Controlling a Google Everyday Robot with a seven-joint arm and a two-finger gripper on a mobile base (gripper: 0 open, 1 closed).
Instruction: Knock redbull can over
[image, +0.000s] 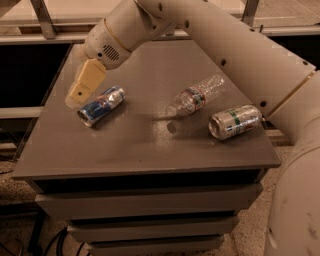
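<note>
Just beside fingers (86, 80), toppled redbull can (101, 105)

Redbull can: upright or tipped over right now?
Tipped over. The redbull can lies on its side on the table, one end toward the front-left corner. The gripper is just left of it; contact cannot be told.

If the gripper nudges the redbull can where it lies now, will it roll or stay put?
Likely to roll: the redbull can lies on its side on the flat table. A push across its length would probably send it rolling; one along it, sliding. Slim metal, so probably light. The gripper is beside the can's lower-left end.
</note>
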